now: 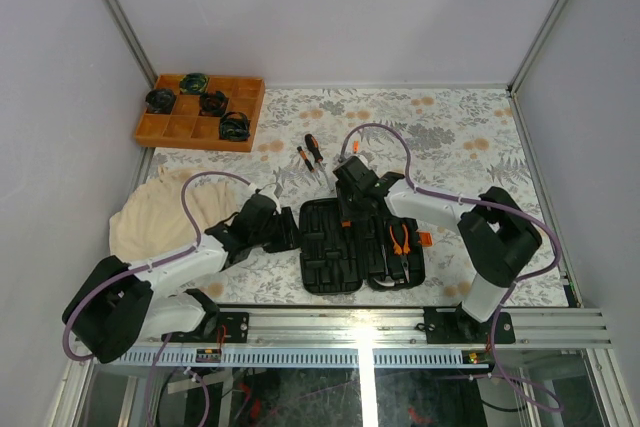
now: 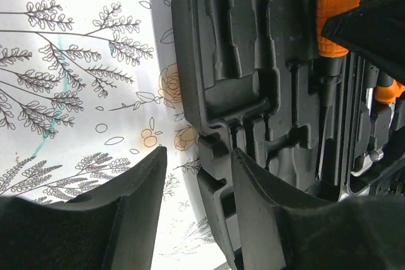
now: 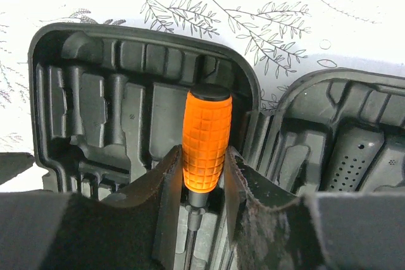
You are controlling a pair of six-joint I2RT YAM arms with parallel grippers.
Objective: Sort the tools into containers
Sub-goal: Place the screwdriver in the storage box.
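Observation:
The black tool case (image 1: 330,257) lies open at the table's near middle, with orange-handled pliers (image 1: 400,240) in its right half. My right gripper (image 1: 350,209) hovers over the case's far edge, opening around an orange-handled screwdriver (image 3: 206,137) that stands low over a moulded slot (image 3: 136,124). The handle also shows in the left wrist view (image 2: 338,4). My left gripper (image 2: 199,175) is open and straddles the case's left rim (image 2: 212,156), with a gap to the left finger (image 2: 126,213). Two more screwdrivers (image 1: 308,154) lie on the cloth beyond the case.
An orange gridded tray (image 1: 160,130) with round coiled items stands at the far left. A cream cloth (image 1: 150,222) lies bunched by the left arm. A small orange piece (image 1: 355,147) lies past the right gripper. The case's orange latch (image 1: 424,239) faces right.

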